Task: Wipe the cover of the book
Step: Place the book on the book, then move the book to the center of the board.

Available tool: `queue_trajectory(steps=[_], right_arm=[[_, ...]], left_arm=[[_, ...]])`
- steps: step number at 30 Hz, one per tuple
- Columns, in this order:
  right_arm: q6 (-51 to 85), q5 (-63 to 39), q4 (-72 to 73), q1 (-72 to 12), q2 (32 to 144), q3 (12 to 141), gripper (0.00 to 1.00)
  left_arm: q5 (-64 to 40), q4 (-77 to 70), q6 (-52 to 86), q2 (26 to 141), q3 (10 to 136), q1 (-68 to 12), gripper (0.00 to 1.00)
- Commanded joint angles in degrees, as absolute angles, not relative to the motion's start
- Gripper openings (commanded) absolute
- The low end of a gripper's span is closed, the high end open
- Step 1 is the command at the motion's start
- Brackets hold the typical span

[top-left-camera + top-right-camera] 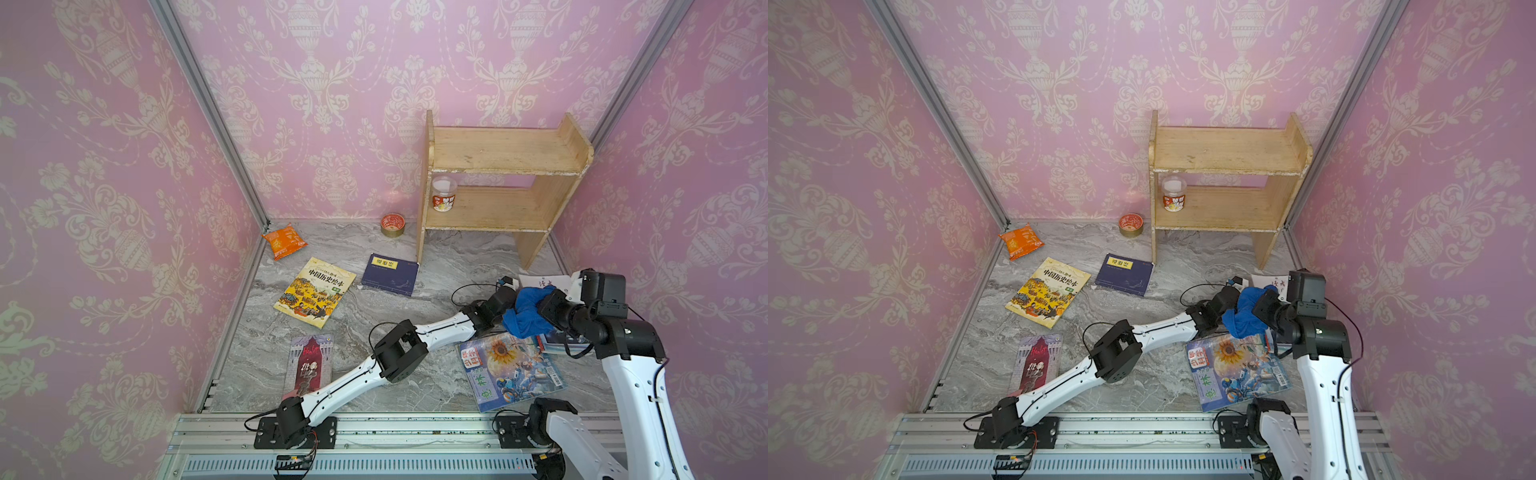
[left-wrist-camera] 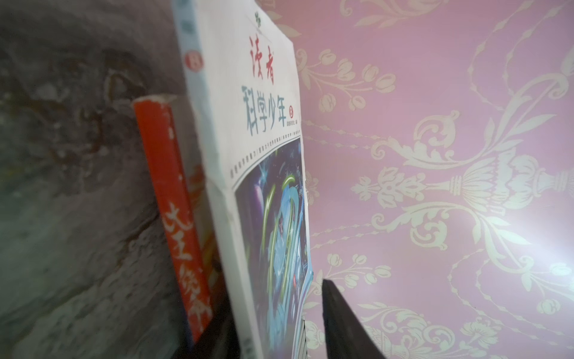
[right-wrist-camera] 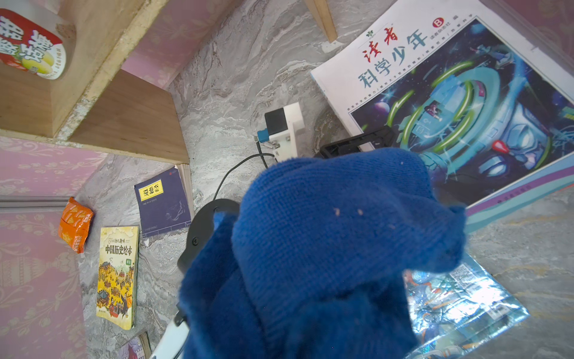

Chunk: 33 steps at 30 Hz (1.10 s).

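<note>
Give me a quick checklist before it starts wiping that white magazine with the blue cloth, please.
1. Cloth gripped: right gripper is shut on the blue cloth. Ok.
2. Cover facing up: white magazine shows its front. Ok.
3. Left gripper clear of cover: its open jaws straddle the magazine's edge. Not ok.
4. Magazine lying flat: it rests partly on a red-spined book. Cannot tell.
5. Cloth touching cover: the cloth itself hides this. Cannot tell.

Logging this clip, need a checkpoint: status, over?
Left gripper open, jaws either side of magazine edge. Right gripper shut on cloth; cloth contact with cover unclear. Left finger overlaps cover's edge.
</note>
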<state>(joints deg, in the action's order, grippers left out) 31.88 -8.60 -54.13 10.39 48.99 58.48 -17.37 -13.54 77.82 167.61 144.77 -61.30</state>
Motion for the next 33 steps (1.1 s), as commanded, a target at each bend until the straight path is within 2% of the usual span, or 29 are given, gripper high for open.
queue_trajectory(steps=[1, 6, 7, 11, 17, 21, 28, 33], right_arm=[[30.3, -10.9, -52.2, 13.7, 50.1, 55.7, 0.0], [31.7, -11.7, -50.5, 19.4, 50.6, 50.7, 0.0], [31.9, -11.6, -50.3, 20.0, 50.7, 49.8, 0.0], [33.2, -11.3, -50.7, 23.0, 51.4, 46.2, 0.0], [37.2, -7.3, -52.0, 28.0, 50.0, 41.6, 0.0], [38.0, -8.5, -51.6, 28.7, 49.8, 39.6, 0.0], [39.5, -2.8, -52.9, 28.9, 47.0, 37.3, 0.0], [40.3, -4.1, -51.7, 28.8, 47.4, 36.2, 0.0]], left_arm=[[-21.2, -10.8, 74.4, 160.8, 138.5, -61.1, 0.51], [-21.4, -14.2, 72.6, 151.1, 122.5, -60.9, 0.97], [-21.3, -14.5, 71.7, 149.4, 119.9, -60.8, 0.99], [-22.7, -14.6, 69.3, 142.0, 109.0, -60.0, 0.99], [-21.9, -22.3, 67.3, 129.4, 84.4, -60.2, 0.99], [-22.1, -22.9, 65.2, 124.4, 74.2, -61.7, 0.99], [-18.5, -16.1, 56.5, 116.4, 64.7, -62.8, 0.99], [-15.7, -3.6, 47.0, 108.9, 66.3, -63.7, 0.99]])
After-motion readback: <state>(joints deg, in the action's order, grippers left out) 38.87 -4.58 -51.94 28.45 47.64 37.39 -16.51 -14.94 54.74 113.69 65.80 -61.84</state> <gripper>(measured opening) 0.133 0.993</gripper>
